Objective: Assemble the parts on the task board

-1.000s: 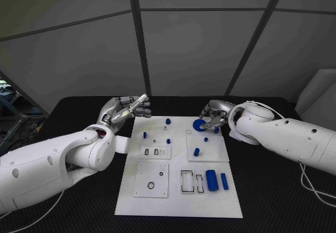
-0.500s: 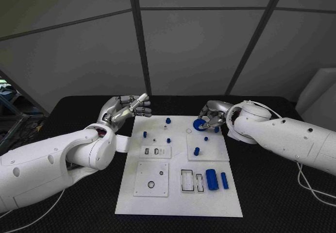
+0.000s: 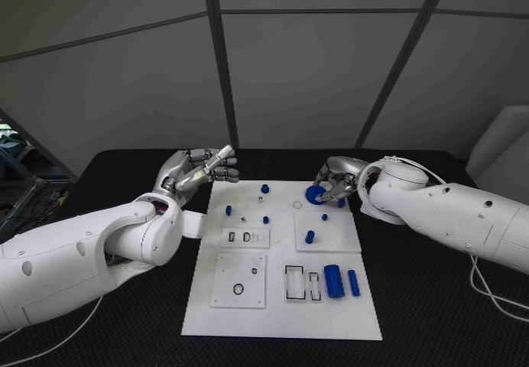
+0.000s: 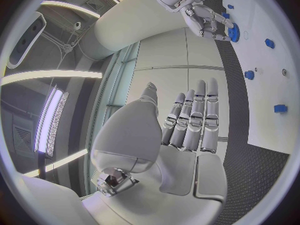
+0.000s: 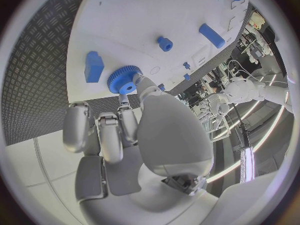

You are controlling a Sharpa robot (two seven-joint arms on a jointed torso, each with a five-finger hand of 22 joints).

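The right hand [image 3: 334, 183] pinches a blue gear [image 3: 316, 196] at the board's [image 3: 281, 321] far right, its fingertips just above the surface. The left hand [image 3: 199, 172] hovers empty, fingers apart, off the far-left corner.

Grey wall panels [image 3: 297, 69] split by dark seams stand behind the black bench [image 3: 441, 306]. Long light strips [image 4: 53, 120] glow on the ceiling.
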